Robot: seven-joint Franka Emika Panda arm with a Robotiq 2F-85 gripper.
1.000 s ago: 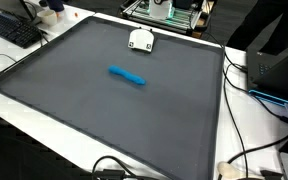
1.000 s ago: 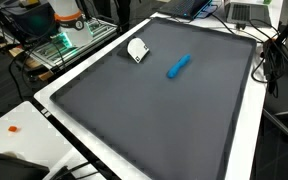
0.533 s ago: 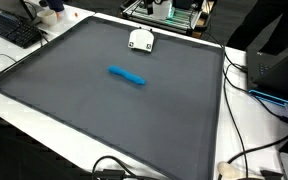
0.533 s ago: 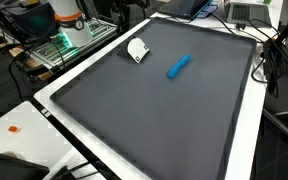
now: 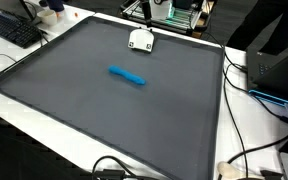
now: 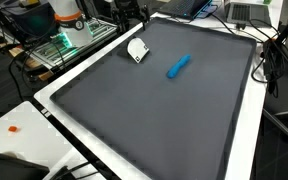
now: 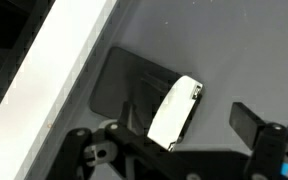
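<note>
Claw gapes wide, empty — white object beneath, long axis slanting up-right.

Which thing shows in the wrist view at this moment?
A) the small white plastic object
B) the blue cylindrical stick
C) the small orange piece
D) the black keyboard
A: the small white plastic object lies on the dark grey mat in the wrist view, while the blue cylindrical stick lies apart from it, nearer the mat's middle, in both exterior views.
</note>
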